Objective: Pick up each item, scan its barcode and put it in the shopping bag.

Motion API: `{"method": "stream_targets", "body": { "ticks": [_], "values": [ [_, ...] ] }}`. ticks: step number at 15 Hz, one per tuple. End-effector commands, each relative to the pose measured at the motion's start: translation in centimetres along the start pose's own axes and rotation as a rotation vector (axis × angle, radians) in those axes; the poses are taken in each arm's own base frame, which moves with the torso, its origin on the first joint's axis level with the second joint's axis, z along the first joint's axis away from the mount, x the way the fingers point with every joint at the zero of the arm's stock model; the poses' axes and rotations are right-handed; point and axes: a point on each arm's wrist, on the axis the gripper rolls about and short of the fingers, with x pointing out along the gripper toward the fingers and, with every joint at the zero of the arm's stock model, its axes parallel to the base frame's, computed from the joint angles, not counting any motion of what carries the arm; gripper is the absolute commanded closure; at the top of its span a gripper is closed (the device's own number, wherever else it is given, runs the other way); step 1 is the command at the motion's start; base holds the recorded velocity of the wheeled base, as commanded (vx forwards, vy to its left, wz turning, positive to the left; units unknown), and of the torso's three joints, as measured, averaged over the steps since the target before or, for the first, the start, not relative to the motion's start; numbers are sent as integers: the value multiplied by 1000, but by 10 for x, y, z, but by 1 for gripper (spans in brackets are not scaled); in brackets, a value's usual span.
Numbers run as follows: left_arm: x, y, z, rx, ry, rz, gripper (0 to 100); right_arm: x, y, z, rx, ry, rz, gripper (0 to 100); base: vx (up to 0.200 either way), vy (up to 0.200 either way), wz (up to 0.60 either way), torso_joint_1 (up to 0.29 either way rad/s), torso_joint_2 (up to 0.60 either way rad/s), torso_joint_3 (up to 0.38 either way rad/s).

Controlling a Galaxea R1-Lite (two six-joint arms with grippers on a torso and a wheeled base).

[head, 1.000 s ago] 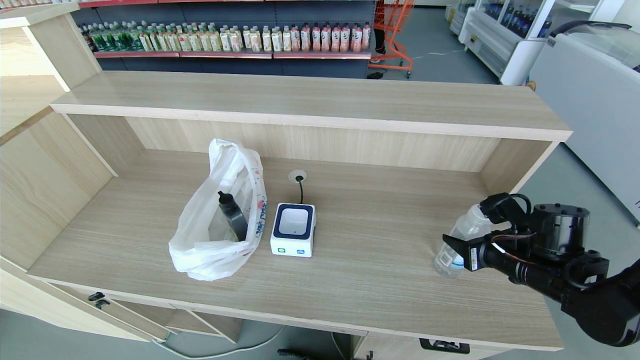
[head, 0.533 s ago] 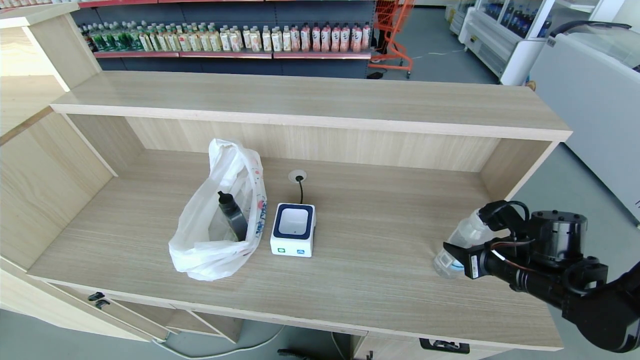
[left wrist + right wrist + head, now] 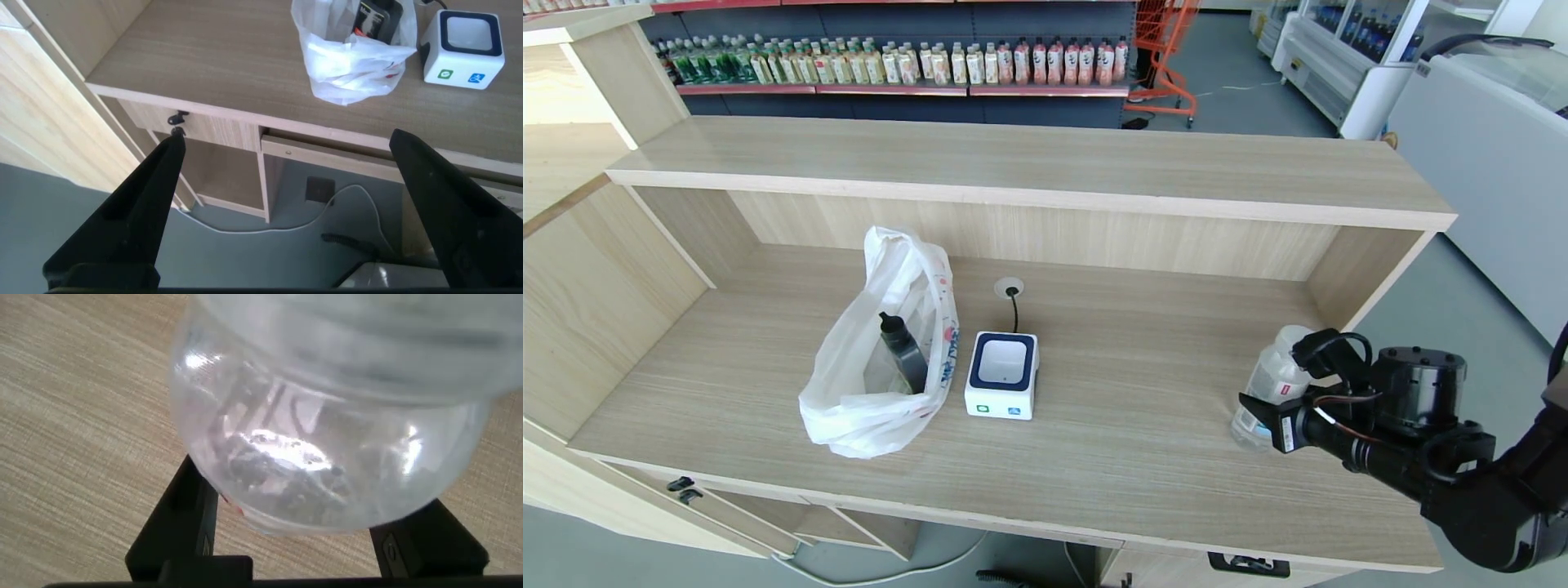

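A clear plastic bottle (image 3: 1270, 380) stands nearly upright at the counter's right end, its base on or just above the wood. My right gripper (image 3: 1278, 408) is shut on its lower body. In the right wrist view the bottle (image 3: 327, 416) bulges between the two black fingers (image 3: 184, 527). A white shopping bag (image 3: 882, 359) stands open left of centre with a dark bottle (image 3: 903, 351) inside. Beside the bag sits the white barcode scanner (image 3: 1002, 374). My left gripper (image 3: 286, 204) hangs open in front of and above the counter's front edge, with the bag (image 3: 351, 49) and scanner (image 3: 464, 45) beyond it.
The wooden counter (image 3: 1111, 457) has a raised back ledge (image 3: 1029, 163) and side walls. A cable runs from the scanner to a grommet (image 3: 1009, 287). Bare wood lies between scanner and bottle. Drawers (image 3: 221, 139) sit under the front edge.
The clear bottle has tipped from a lean to nearly upright in the right gripper. The right arm has shifted slightly left and lower. Bag and scanner are unmoved.
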Motion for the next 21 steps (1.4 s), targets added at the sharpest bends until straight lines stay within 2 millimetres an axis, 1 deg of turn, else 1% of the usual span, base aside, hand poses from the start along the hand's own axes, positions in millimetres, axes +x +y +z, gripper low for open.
{"method": "stream_targets", "body": {
  "ticks": [1,2,3,4,5,7,8,9,11,14,18,19,21],
  "values": [
    [0,0,0,0,0,1,0,-6,-7,22,3,-95,-4,100,0,0,0,0,0,0],
    [0,0,0,0,0,1,0,-15,-15,41,10,-178,75,100,0,0,0,0,0,0],
    [0,0,0,0,0,1,0,-22,-19,52,16,-212,138,100,0,0,0,0,0,0],
    [0,0,0,0,0,1,0,-41,-26,68,21,-226,253,100,0,0,0,0,0,0],
    [0,0,0,0,0,1,0,-57,-26,74,42,-217,323,100,0,0,0,0,0,0],
    [0,0,0,0,0,1,0,-88,-21,88,113,-251,579,100,0,0,0,0,0,0],
    [0,0,0,0,0,1,0,-96,-17,92,107,-272,670,100,0,0,0,0,0,0],
    [0,0,0,0,0,1,0,-101,-13,95,92,-290,708,100,0,0,0,0,0,0],
    [0,0,0,0,0,1,0,-115,7,105,69,-322,805,100,0,0,0,0,0,0],
    [0,0,0,0,0,1,0,-129,34,111,69,-331,936,100,0,0,0,0,0,0],
    [0,0,0,0,0,1,0,-136,59,110,46,-317,1055,100,0,0,0,0,0,0],
    [0,0,0,0,0,1,0,-136,60,109,45,-315,1062,100,0,0,0,0,0,0],
    [0,0,0,0,0,1,0,-138,71,109,48,-282,1112,100,0,0,0,0,0,0]
  ]
}}
